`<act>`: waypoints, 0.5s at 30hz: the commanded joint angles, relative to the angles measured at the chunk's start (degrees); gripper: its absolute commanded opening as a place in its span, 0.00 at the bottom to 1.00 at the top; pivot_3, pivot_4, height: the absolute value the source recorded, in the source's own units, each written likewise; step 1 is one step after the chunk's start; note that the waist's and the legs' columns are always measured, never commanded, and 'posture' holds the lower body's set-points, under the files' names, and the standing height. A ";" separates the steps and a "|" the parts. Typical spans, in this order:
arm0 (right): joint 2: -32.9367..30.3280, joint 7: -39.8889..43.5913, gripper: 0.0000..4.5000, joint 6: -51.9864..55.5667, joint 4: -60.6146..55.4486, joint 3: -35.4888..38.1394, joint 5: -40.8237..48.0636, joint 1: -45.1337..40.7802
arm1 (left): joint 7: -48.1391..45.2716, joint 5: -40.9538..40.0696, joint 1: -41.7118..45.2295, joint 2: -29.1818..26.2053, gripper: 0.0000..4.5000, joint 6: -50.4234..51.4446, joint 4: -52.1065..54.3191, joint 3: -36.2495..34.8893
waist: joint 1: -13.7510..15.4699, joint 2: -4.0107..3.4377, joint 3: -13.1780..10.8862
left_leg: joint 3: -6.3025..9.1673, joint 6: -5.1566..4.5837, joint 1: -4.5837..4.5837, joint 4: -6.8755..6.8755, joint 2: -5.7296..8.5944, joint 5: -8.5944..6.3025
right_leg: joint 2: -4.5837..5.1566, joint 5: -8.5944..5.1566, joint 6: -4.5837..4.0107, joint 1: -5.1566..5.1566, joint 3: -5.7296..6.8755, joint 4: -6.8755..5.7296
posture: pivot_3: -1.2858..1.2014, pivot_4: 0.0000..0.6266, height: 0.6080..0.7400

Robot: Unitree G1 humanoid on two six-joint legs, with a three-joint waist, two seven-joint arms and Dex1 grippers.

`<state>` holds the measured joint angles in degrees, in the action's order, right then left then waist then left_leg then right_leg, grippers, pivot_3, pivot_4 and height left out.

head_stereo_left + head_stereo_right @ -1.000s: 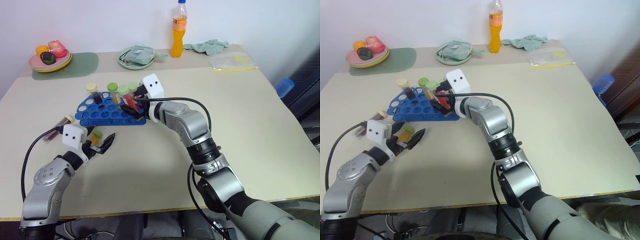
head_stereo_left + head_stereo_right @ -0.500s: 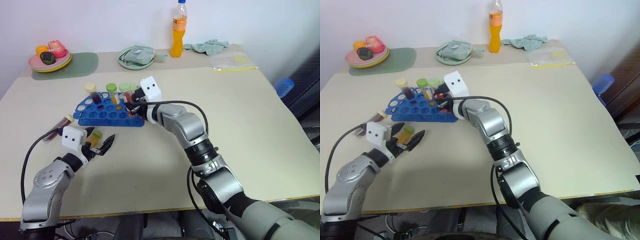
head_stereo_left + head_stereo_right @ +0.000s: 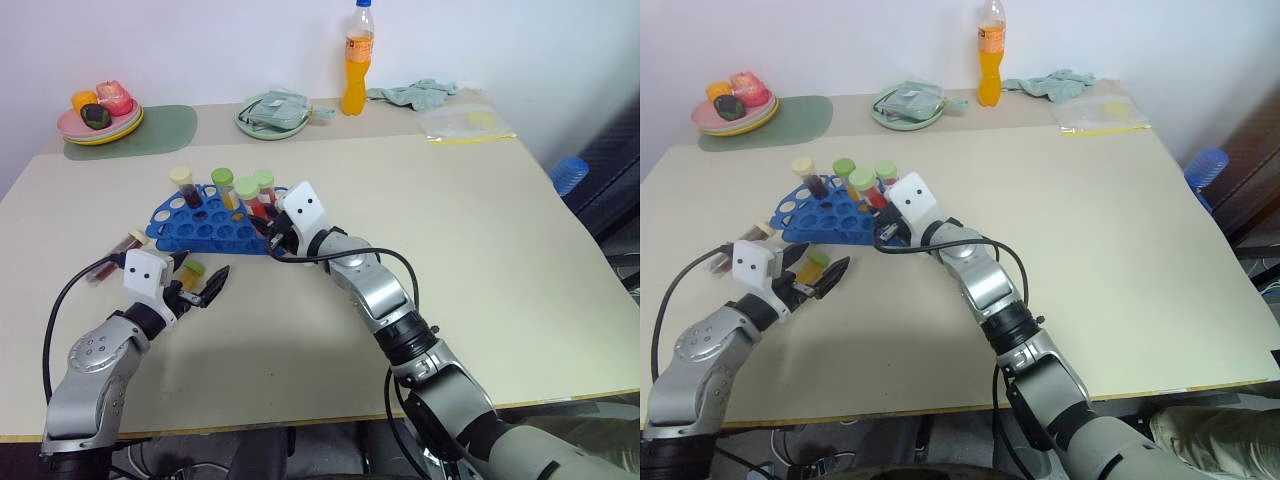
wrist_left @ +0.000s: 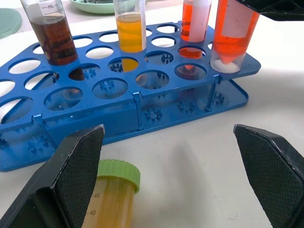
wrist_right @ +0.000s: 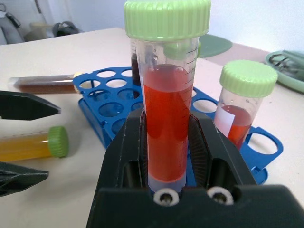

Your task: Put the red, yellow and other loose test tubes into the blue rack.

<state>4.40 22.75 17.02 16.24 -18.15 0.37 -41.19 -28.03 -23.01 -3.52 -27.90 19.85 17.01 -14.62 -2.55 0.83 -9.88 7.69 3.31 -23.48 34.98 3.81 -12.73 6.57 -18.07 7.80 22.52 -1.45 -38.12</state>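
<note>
Right gripper [image 5: 168, 156] clamps the red tube [image 5: 166, 123] upright at a corner hole of the blue rack [image 3: 200, 225]. Light, rigid, slick plastic; best gripped mid-barrel. Left gripper [image 3: 200, 285] open around the yellow tube [image 4: 111, 199].

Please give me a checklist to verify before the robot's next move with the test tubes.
1. Right gripper shut on red-liquid clear plastic tube with green cap: ok.
2. That tube's tip at a corner hole of the bright blue plastic rack: ok; fully seated: cannot tell.
3. Rack has free holes: ok.
4. Left gripper open around the lying yellow-liquid tube with green cap: ok.
5. Maroon-liquid tube with cream cap racked: not ok, it lies on the beige table.
</note>
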 commanded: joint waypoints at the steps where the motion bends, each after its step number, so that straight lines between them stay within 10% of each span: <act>1: 0.92 -0.80 0.19 -2.46 0.82 0.39 -0.62 -0.37 | 0.62 -0.16 0.80 -0.45 1.00 0.80 3.25 -0.34 | 0.00 0.00 0.00 | 0.00 0.00 0.00 0.00 0.00 0.00 | 0.00 0.00 0.00 0.00 0.00 0.00 | 0.52 0.24 1.00; 15: -1.92 1.30 0.19 -1.13 -3.82 0.66 -0.58 4.29 | 1.37 -0.54 0.78 -0.40 1.00 3.24 5.68 -0.93 | 0.19 0.00 0.00 | 0.01 0.00 0.00 0.02 0.03 0.00 | 0.03 0.00 0.00 -0.04 0.00 0.02 | 0.52 0.24 1.00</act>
<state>3.08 23.47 15.86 16.35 -17.78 -0.38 -37.74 -26.94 -23.16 -2.92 -28.02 23.33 20.48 -14.49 -2.36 0.84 -9.87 7.70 3.31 -23.48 35.00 3.84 -12.73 6.60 -18.07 7.80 22.46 -1.44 -38.11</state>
